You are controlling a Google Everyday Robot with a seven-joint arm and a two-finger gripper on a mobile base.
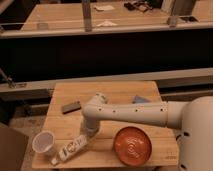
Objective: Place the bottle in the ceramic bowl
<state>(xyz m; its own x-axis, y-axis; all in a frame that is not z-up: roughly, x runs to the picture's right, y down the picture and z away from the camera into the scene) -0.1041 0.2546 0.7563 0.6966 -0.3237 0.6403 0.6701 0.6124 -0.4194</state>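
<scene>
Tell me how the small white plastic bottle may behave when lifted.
The small white plastic bottle is probably light. It lies on its round side, so it may roll. The gripper sits at one end, so it may tilt or slip.

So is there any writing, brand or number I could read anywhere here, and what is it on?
No text reads clearly.
Label on the bottle: dark and greenish print, too blurred to read.
The papers at the back: nothing can be made out.
The ceramic bowl and the cup: no writing shows.
The gripper, closed just above the bottle's right end: no marking shows.
</scene>
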